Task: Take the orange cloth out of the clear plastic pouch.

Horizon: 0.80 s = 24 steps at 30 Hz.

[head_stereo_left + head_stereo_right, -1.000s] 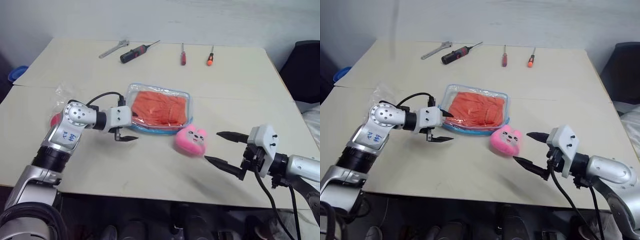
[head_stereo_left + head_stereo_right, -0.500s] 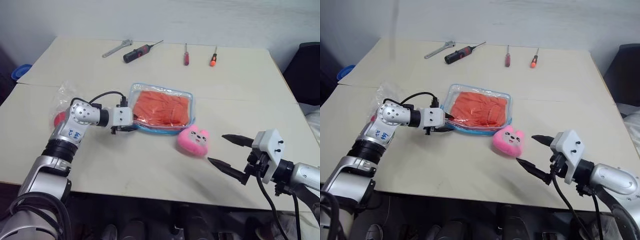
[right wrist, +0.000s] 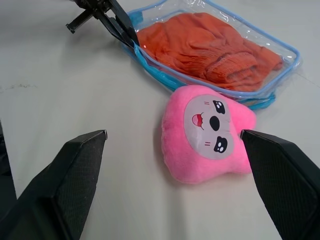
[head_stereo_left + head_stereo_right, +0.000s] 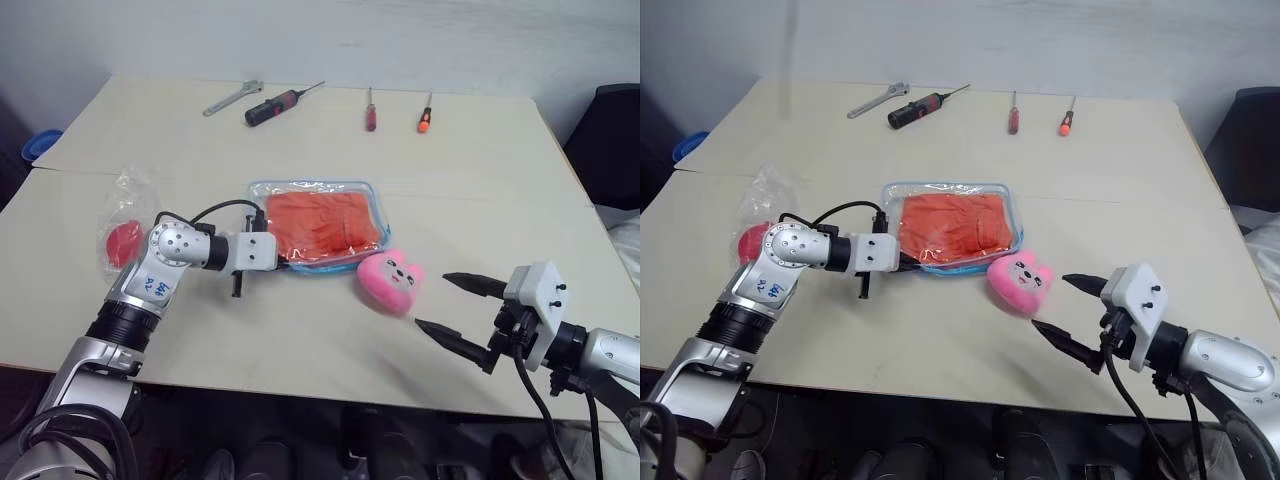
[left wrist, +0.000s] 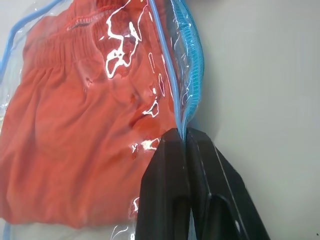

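Left end effector (image 5: 186, 137) clenched on clear plastic pouch (image 4: 262, 192) trim, near-left corner | right end effector (image 4: 448, 303) released, idle | orange cloth (image 4: 322, 222) still inside, mid-counter (image 4: 300, 340) | extraction not yet begun

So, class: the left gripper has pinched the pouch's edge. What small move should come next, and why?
Probably bring the open right gripper past the pink plush toy toward the clear plastic pouch: the left gripper pins its blue edge, and the orange cloth is still inside.
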Available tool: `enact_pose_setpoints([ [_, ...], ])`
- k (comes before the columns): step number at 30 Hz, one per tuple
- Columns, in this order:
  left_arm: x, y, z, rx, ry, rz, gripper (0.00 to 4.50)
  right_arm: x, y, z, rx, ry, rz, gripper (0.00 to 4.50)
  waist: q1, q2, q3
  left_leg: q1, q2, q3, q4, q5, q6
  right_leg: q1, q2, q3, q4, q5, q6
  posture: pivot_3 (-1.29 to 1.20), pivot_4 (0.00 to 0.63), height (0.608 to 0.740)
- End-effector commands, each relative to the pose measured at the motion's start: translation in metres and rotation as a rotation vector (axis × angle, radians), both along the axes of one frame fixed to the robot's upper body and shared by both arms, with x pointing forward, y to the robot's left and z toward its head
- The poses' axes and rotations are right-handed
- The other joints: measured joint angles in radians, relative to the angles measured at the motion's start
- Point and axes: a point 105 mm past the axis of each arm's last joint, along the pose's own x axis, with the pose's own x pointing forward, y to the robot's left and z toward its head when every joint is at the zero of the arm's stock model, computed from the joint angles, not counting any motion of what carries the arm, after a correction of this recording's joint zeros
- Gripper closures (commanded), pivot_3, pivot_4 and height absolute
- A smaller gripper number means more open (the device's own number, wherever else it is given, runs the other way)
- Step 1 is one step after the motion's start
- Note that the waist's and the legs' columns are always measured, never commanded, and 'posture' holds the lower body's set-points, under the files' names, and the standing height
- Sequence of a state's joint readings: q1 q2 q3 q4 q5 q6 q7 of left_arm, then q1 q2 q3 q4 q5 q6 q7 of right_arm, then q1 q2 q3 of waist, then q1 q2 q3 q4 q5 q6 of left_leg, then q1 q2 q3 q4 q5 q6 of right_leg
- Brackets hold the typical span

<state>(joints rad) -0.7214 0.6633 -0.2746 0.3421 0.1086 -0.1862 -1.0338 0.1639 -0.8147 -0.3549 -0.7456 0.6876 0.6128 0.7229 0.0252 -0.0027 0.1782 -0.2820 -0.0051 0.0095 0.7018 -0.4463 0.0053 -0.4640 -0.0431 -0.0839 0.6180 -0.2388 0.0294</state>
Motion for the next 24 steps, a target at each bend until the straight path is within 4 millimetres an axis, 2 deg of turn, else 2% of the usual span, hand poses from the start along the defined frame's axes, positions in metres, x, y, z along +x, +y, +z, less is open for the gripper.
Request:
enact_pose_setpoints([
  [1, 0.01, 0.006, 0.007, 0.015, -0.07, 0.011, 4.48, -0.003, 0.004, 0.005, -0.019, -0.025, 0.035, 0.0, 0.0, 0.0, 0.0, 0.0, 0.0, 0.0, 0.0, 0.0, 0.0, 0.0, 0.0, 0.0, 0.0, 0.0, 0.0, 0.0, 0.15, 0.74],
  [9, 0.019, 0.004, 0.01, -0.009, -0.099, -0.032, 4.48, -0.004, 0.005, 0.003, -0.024, -0.019, 0.046, 0.0, 0.0, 0.0, 0.0, 0.0, 0.0, 0.0, 0.0, 0.0, 0.0, 0.0, 0.0, 0.0, 0.0, 0.0, 0.0, 0.0, 0.15, 0.74],
  [12, 0.017, 0.001, 0.011, -0.036, -0.075, -0.046, 3.81, -0.006, 0.004, 0.001, -0.031, -0.014, 0.048, 0.0, 0.001, 0.0, 0.0, 0.0, 0.0, 0.0, 0.0, 0.0, 0.0, 0.0, 0.0, 0.0, 0.0, 0.0, 0.0, 0.0, 0.15, 0.74],
  [15, 0.012, 0.0, 0.015, -0.03, -0.075, -0.075, 2.92, -0.007, 0.002, 0.0, -0.036, -0.009, 0.049, 0.0, 0.0, 0.0, 0.0, 0.0, 0.0, 0.0, 0.0, 0.0, 0.0, 0.0, 0.0, 0.0, 0.0, 0.0, 0.0, 0.0, 0.15, 0.74],
  [20, -0.021, -0.006, 0.034, -0.093, 0.089, -0.175, 1.42, -0.009, 0.001, -0.002, -0.041, -0.003, 0.05, 0.0, -0.002, 0.0, 0.0, 0.0, 0.0, 0.0, 0.0, 0.0, 0.0, 0.0, 0.0, 0.0, 0.001, 0.0, 0.0, 0.0, 0.15, 0.74],
  [21, -0.029, -0.018, 0.043, -0.115, 0.119, -0.223, 1.09, -0.01, 0.001, -0.002, -0.043, -0.002, 0.047, 0.0, -0.001, 0.0, 0.0, 0.0, 0.0, 0.0, 0.001, 0.0, 0.0, 0.0, 0.0, 0.0, 0.001, 0.0, 0.0, 0.0, 0.15, 0.74],
  [24, -0.041, -0.05, 0.061, -0.16, 0.153, -0.325, 1.09, -0.012, 0.0, -0.002, -0.047, -0.004, 0.041, 0.0, 0.003, 0.0, 0.0, 0.0, 0.0, 0.0, 0.002, 0.0, 0.0, 0.001, 0.0, 0.0, 0.001, 0.0, 0.0, 0.0, 0.15, 0.74],
])
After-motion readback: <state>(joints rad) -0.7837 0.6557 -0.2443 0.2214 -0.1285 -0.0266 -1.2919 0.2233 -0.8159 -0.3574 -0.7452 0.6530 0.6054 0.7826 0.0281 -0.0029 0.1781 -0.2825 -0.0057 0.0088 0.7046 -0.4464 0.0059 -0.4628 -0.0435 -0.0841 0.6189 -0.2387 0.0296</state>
